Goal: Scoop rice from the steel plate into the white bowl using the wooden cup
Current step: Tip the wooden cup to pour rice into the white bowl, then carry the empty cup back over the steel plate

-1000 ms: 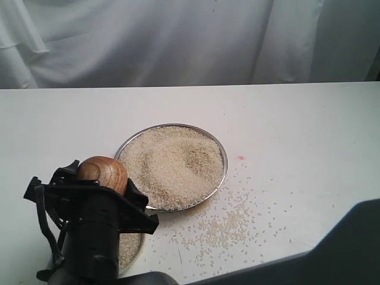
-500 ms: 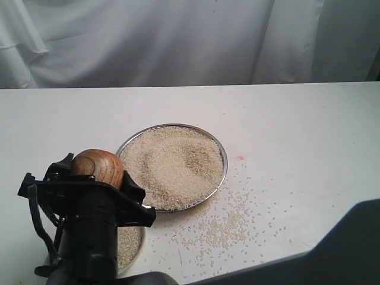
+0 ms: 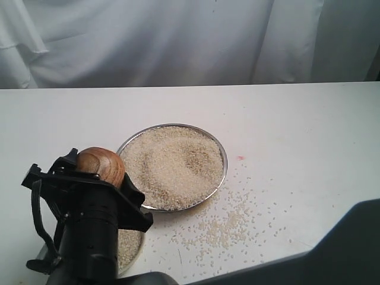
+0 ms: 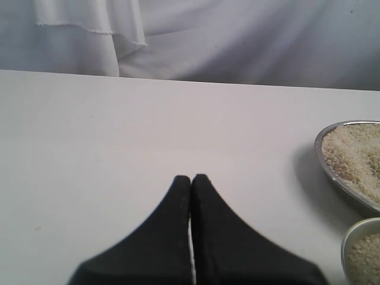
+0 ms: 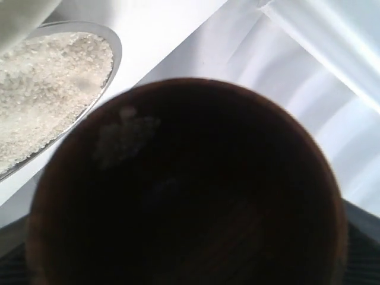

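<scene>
Desk (image 3: 309, 119): plain white, matte, flat; fills lower two thirds of exterior view, far edge straight. Small pink-red mark (image 3: 240, 158) on desk surface, right of centre. White cloth backdrop (image 3: 178, 41) hangs behind desk's far edge in soft vertical folds, shadowed at far right. Left wrist view: stitched hem (image 4: 89, 27) of one cloth panel overlaps another.

There was one wide, shallow round plate of shiny steel (image 4: 320, 151), one small cream-white round bowl (image 4: 350, 236) with a thick rim and one rounded reddish-brown wooden cup (image 3: 101, 168). Pale uncooked rice (image 3: 172, 163) lay in two heaps, one on the plate and one in the bowl; loose grains (image 3: 228, 222) scattered across the one white table (image 3: 297, 119) were too many to count.
</scene>
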Tool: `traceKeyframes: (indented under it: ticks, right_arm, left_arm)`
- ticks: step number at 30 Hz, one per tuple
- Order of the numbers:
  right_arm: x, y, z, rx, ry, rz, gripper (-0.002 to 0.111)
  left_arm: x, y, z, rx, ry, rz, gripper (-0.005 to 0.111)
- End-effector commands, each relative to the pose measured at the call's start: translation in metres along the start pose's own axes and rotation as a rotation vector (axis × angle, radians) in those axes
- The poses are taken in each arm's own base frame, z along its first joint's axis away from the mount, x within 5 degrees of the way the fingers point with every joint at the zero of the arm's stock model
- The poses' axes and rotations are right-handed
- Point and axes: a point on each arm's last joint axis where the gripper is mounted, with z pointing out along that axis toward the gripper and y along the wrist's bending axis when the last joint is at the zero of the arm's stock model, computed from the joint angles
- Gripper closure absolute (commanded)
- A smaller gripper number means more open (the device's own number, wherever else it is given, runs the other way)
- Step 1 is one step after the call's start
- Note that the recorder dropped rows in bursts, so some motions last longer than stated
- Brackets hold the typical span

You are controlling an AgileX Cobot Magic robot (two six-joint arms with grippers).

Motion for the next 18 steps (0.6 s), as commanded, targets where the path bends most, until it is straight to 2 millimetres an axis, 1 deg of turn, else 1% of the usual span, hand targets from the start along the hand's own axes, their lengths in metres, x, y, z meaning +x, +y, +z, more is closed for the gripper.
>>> traceKeyframes:
  ticks: [1,3,4,7,8,9,11,13,14,16,18]
  right_arm:
    - [0.009,-0.004,-0.002,0.022,0.052,0.032,0.108]
    - [0.010,-0.004,0.000,0.020,0.055,0.077,0.108]
    - [0.015,-0.003,0.004,0.014,0.065,0.136,0.108]
    - [0.031,-0.005,0.012,-0.011,0.051,0.214,0.108]
    - [0.040,-0.004,0.016,-0.056,0.021,0.270,0.108]
    - [0.055,-0.001,0.022,-0.133,-0.033,0.365,0.108]
    - [0.070,0.000,0.025,-0.228,-0.124,0.467,0.108]
    - [0.092,0.000,0.028,-0.299,-0.209,0.575,0.108]
    - [0.107,-0.001,0.029,-0.340,-0.308,0.655,0.108]
    - [0.123,-0.001,0.034,-0.354,-0.420,0.735,0.108]
    - [0.140,0.005,0.045,-0.357,-0.474,0.798,0.108]
  left_arm:
    - [0.000,0.000,0.000,-0.001,-0.014,-0.002,0.107]
    - [0.000,0.000,0.000,-0.001,-0.014,-0.002,0.107]
    - [0.000,0.000,0.000,-0.001,-0.014,-0.002,0.107]
    - [0.000,0.000,0.000,-0.001,-0.014,-0.002,0.107]
    - [0.000,0.000,0.000,-0.001,-0.014,-0.002,0.107]
    - [0.000,0.000,0.000,-0.001,-0.014,-0.002,0.107]
    - [0.000,0.000,0.000,-0.001,-0.014,-0.002,0.107]
    - [0.000,0.000,0.000,-0.001,-0.014,-0.002,0.107]
    - [0.000,0.000,0.000,-0.001,-0.014,-0.002,0.107]
    - [0.000,0.000,0.000,-0.001,-0.014,-0.002,0.107]
    - [0.000,0.000,0.000,-0.001,-0.014,-0.002,0.107]
